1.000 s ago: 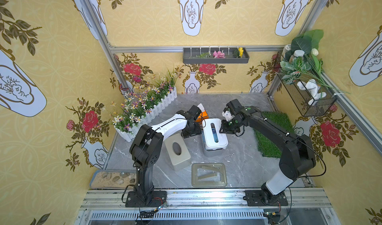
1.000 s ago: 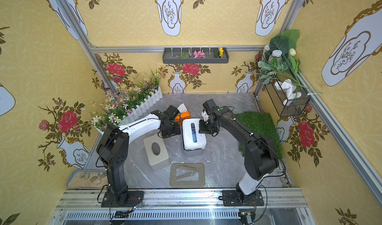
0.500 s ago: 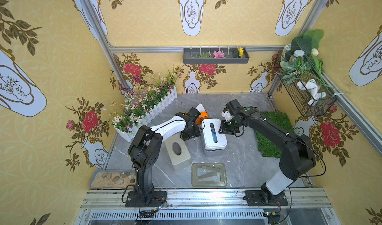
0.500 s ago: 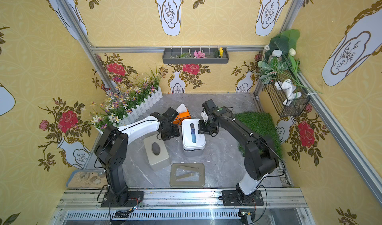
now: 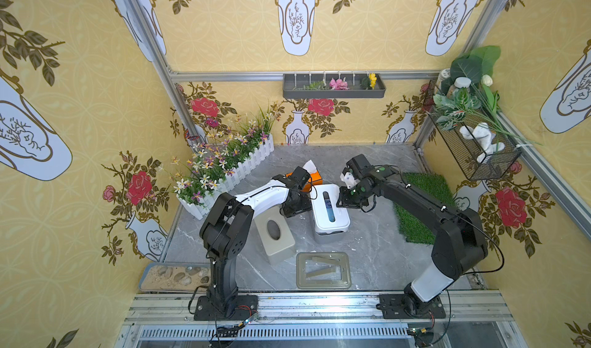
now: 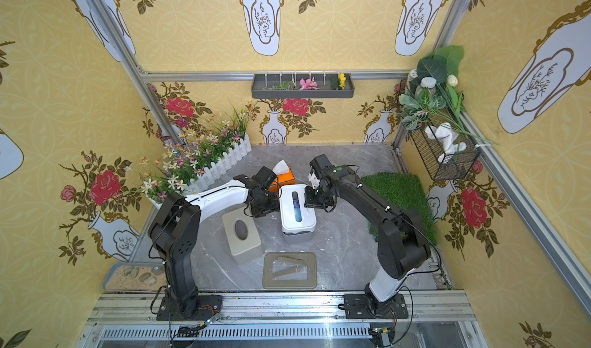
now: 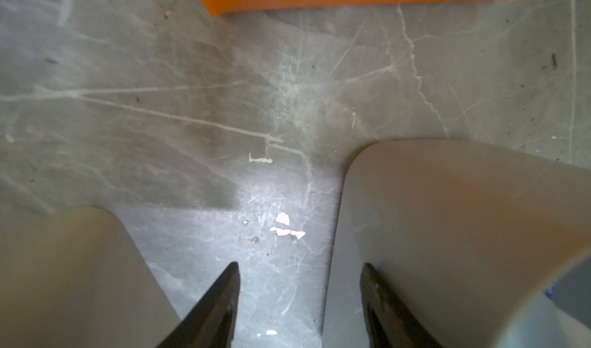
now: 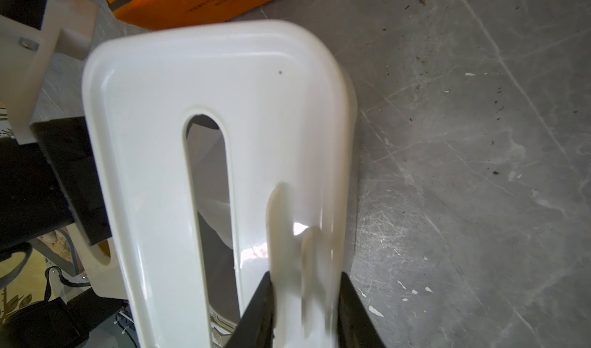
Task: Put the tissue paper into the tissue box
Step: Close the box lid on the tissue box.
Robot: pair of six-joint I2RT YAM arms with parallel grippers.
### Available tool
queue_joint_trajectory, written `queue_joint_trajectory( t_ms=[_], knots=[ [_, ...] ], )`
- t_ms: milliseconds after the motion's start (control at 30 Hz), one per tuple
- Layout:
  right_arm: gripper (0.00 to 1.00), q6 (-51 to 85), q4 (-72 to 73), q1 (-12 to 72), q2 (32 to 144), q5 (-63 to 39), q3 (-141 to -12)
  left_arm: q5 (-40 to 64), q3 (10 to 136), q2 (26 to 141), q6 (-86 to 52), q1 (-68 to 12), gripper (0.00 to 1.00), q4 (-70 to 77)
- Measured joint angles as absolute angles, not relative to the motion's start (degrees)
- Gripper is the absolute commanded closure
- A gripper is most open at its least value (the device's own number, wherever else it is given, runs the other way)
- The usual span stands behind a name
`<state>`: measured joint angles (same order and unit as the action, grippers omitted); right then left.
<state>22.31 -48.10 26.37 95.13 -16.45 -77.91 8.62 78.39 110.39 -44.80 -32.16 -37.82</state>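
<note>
The white tissue box stood upright on the tabletop, round-cornered, with its lid on. A long narrow slot ran down the lid, with blue showing through it in both top views. One long rim lay between the fingers of the right hand. The left hand, fingers parted, hung just beside the opposite wall. Just beyond both hands lay the orange tissue pack, with white tissue paper peaking from its top.

The tissue box sits central on the tabletop, the tissue pack just behind it, another box just left of it, a frame near the front edge.
</note>
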Motion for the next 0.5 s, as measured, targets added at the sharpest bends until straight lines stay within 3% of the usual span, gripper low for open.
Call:
queue_joint_trajectory(
  t_ms=[133,500],
  knots=[
    [0.94,22.48,-48.14,26.74,95.13,-16.29,-78.32,8.78,78.39,110.43,-44.80,-32.16,0.50,-37.85],
    [0.94,22.28,-48.38,27.27,96.31,-15.49,-78.61,7.64,76.34,105.75,-44.82,-30.30,0.50,-38.20]
  ],
)
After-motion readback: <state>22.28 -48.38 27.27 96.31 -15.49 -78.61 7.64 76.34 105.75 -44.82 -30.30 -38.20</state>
